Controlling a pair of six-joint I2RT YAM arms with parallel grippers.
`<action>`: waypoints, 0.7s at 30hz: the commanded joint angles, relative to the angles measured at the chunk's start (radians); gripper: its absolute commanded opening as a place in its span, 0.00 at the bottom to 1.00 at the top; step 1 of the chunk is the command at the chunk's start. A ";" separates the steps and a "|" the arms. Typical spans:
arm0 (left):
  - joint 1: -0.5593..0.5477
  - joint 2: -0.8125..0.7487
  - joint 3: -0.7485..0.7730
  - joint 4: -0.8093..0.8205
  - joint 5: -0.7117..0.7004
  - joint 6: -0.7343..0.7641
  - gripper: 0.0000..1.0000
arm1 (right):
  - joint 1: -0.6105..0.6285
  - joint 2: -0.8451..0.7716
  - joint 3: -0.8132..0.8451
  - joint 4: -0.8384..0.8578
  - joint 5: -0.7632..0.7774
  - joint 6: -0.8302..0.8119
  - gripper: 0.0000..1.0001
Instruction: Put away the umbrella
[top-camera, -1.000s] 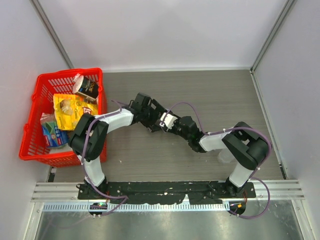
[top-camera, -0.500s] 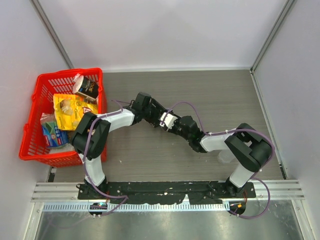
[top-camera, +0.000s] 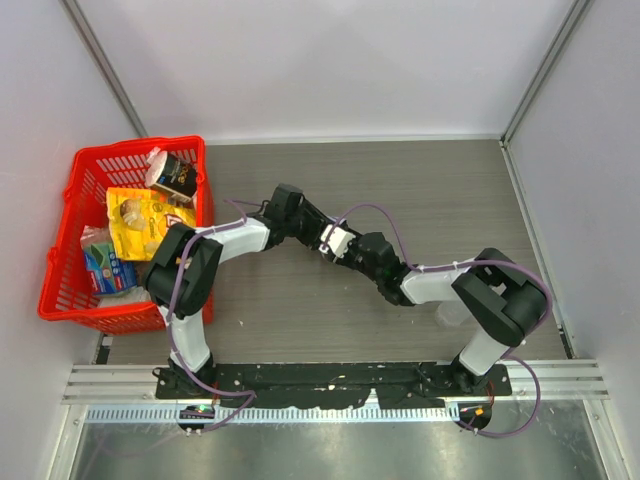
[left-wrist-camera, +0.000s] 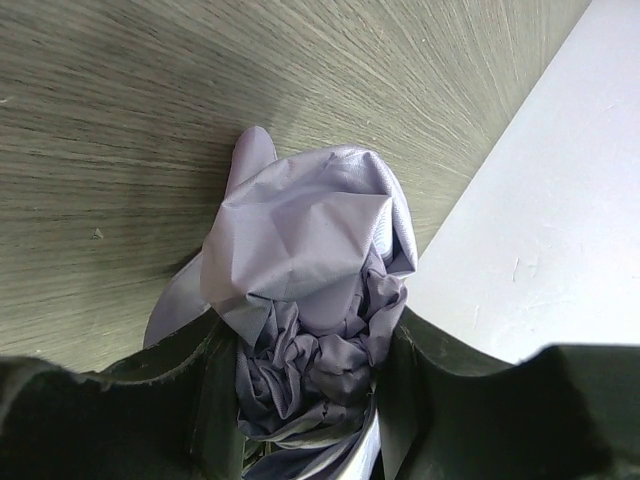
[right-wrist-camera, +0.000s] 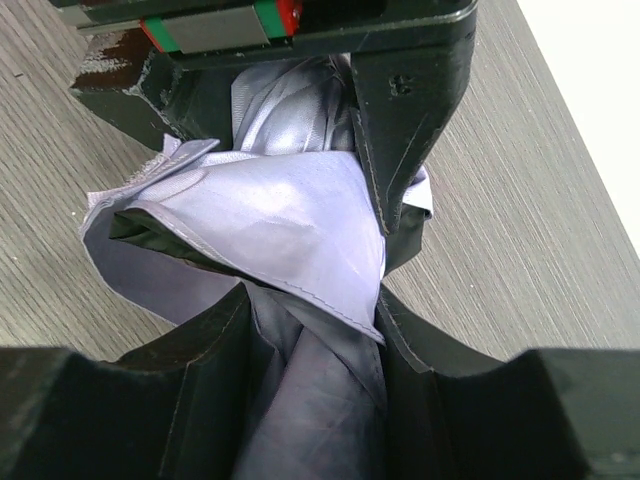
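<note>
R gripper (right-wrist-camera: 310, 335) pinches pale lavender-grey crumpled fabric umbrella canopy (right-wrist-camera: 270, 220); black L gripper (right-wrist-camera: 295, 105) clamps it opposite, over grey wood-grain table (right-wrist-camera: 520, 200).

Red basket (top-camera: 60, 292) spotted at the table's left side.
A yellow snack bag (top-camera: 140, 220), a dark carton (top-camera: 180, 180) and a blue-green packet (top-camera: 105, 268) are seen inside; the grey wood-grain table (top-camera: 430, 190) is walled in.

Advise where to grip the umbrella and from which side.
Grip the umbrella at its bunched cloth, where the folds gather into a narrow wad, not the loose flap. Come in low from an end: the left hand and right hand each straddle it that way, facing each other.
</note>
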 joint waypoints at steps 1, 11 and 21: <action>0.009 -0.016 0.006 0.060 -0.055 0.024 0.00 | 0.023 -0.082 0.033 0.111 0.017 0.003 0.01; 0.030 -0.116 -0.034 0.123 -0.087 0.076 0.00 | 0.023 -0.098 0.013 0.110 0.115 0.017 0.44; 0.082 -0.123 -0.007 0.108 -0.089 0.137 0.00 | 0.025 -0.211 0.008 -0.013 0.240 0.065 0.64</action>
